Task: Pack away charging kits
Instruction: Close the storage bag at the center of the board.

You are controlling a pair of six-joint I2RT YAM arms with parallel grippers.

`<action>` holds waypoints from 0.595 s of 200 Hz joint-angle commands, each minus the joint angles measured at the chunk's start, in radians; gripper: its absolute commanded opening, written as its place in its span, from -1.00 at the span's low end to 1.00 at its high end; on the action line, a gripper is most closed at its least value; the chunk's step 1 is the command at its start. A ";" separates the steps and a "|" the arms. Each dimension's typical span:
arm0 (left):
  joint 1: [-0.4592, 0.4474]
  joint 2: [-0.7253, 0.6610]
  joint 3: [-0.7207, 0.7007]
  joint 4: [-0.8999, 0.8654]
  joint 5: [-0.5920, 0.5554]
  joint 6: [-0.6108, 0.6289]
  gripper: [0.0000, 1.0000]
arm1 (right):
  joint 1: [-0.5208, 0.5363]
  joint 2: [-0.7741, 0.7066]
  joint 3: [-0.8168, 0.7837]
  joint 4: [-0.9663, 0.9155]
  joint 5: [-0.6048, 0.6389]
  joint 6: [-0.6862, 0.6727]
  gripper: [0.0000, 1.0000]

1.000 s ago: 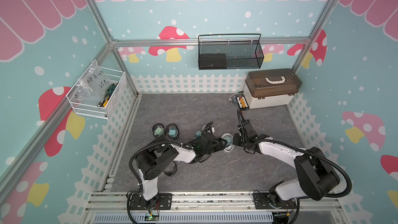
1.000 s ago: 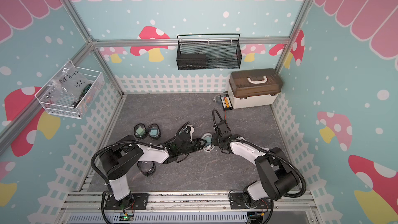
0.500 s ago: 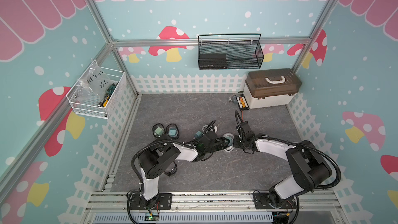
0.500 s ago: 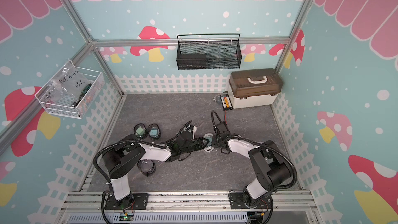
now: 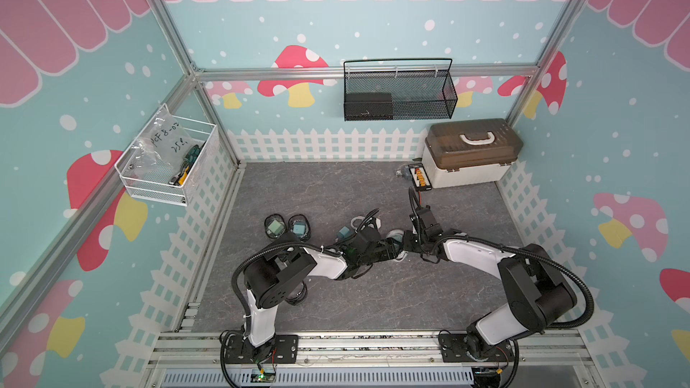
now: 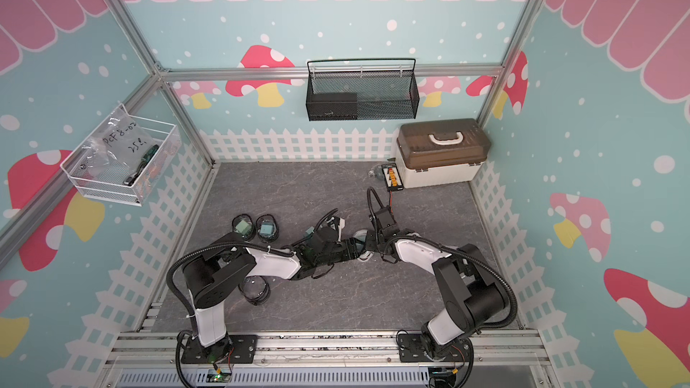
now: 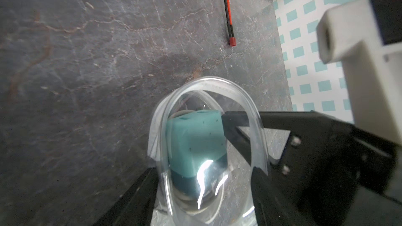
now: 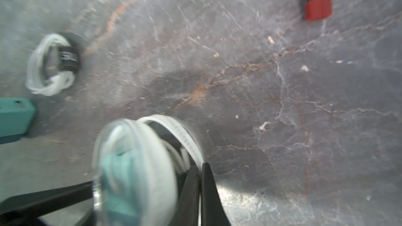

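A clear pouch (image 7: 208, 109) stands on edge between the fingers of my left gripper (image 7: 204, 170), which is part open, holding its sides. Inside it sits a teal cube charger (image 7: 193, 140) with some white cable behind. My right gripper (image 8: 201, 168) is shut on the pouch's white rim (image 8: 185, 135). In both top views the two grippers meet at the pouch (image 5: 395, 240) (image 6: 360, 240) mid-floor. A loose teal charger (image 8: 15, 116) (image 5: 343, 233) and a coiled white cable (image 8: 52, 64) lie just beyond my left wrist. Two black-rimmed pouches (image 5: 276, 226) (image 5: 298, 226), each with a charger inside, lie to the left.
A third black-rimmed pouch (image 6: 255, 289) lies partly under my left arm. A red-and-black wire with a red plug (image 7: 232, 41) runs from the black board with orange connectors (image 5: 419, 177) beside the beige box (image 5: 470, 154). Wire baskets (image 5: 399, 95) (image 5: 168, 166) hang on the walls.
My right gripper has closed from partly open onto the pouch's rim, its arm drawing in toward the left gripper. The left gripper still holds the pouch in the same place.
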 commanded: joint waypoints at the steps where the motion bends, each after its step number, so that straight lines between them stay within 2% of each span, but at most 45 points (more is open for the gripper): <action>1: -0.018 0.014 0.019 0.004 0.014 0.019 0.39 | 0.006 -0.050 -0.004 0.010 -0.039 -0.006 -1.00; 15: -0.018 0.026 0.018 0.016 0.017 0.014 0.32 | 0.006 -0.067 -0.011 0.010 -0.044 -0.008 -1.00; 76: -0.018 0.065 0.028 0.028 0.016 0.008 0.32 | 0.006 -0.072 -0.024 0.011 -0.069 -0.017 -1.00; 119: -0.015 0.097 0.050 0.010 0.008 0.012 0.30 | -0.002 -0.104 -0.043 0.020 -0.091 -0.006 -0.76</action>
